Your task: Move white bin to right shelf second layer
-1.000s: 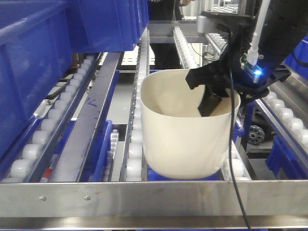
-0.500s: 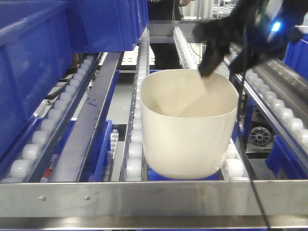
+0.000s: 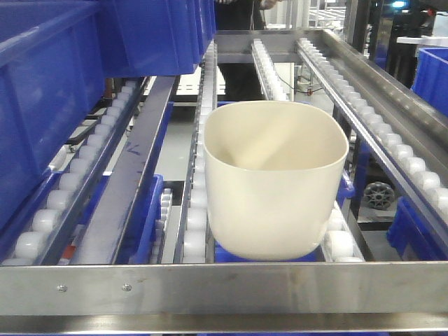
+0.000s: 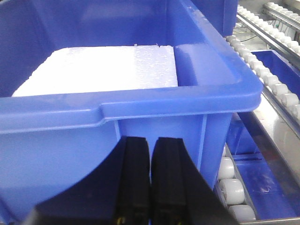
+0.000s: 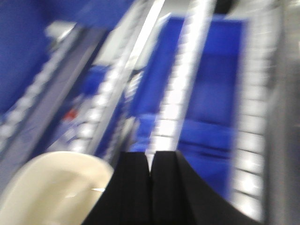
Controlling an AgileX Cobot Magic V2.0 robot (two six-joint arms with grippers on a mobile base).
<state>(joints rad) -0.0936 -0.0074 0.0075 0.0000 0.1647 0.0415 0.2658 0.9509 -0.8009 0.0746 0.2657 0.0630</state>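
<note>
On roller rails (image 3: 199, 210): white bin (image 3: 273, 178) upright, mouth up; both hands (image 4: 150, 180) (image 5: 151, 187) closed, empty.

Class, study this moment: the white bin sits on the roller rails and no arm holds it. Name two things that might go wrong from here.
1. The white bin rests on sloping roller wheels by the front bar; only that bar appears to stop it rolling forward.
2. The right gripper, fingers together, is above the bin's rim in a blurred view; a careless move might knock the bin.

No text, label or number can be read anywhere.
</note>
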